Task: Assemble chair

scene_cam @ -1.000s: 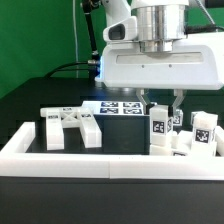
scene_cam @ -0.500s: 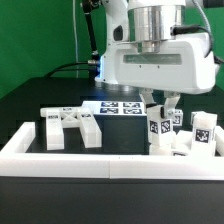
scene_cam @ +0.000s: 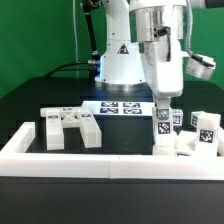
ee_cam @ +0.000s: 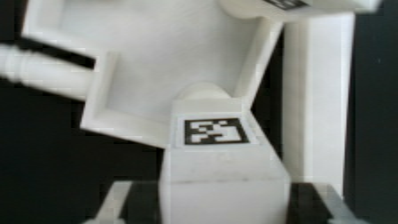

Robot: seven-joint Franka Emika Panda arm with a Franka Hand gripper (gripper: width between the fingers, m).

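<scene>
Now gripper [scene_cam: 160,108] nearly closed, pinching upright white chair leg [ee_cam: 217,172]; black-and-white square tag [ee_cam: 215,131] on its face.

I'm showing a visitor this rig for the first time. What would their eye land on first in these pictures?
First the big white arm pointing straight down at the exterior view's right, its gripper shut on an upright tagged chair leg. Next the X-braced frame lying flat at the exterior view's left, just behind the long white rail that runs across the front.
</scene>
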